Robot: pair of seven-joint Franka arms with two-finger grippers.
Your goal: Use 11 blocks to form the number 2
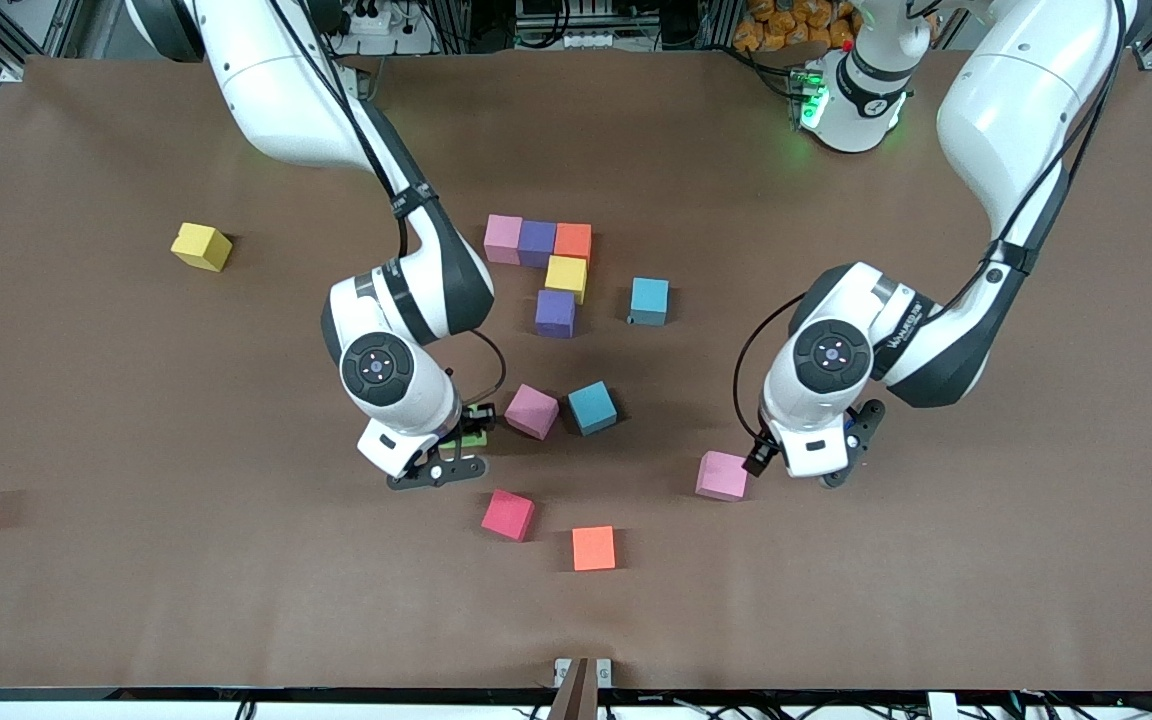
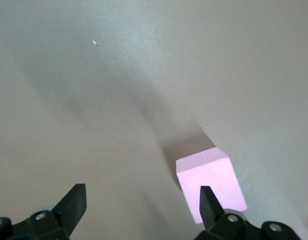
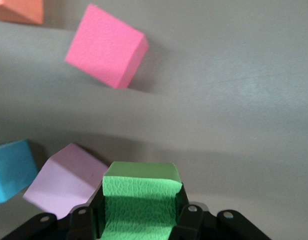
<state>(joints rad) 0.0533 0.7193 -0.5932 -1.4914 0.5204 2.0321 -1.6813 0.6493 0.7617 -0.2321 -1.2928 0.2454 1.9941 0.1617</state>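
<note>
Right wrist view | right tool (image 3: 139, 220) grips green block (image 3: 139, 192) | left tool (image 2: 141, 210) spread

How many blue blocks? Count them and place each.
2. One blue block sits beside the nearer purple block; the other blue block lies nearer the camera, beside a pink block.
</note>
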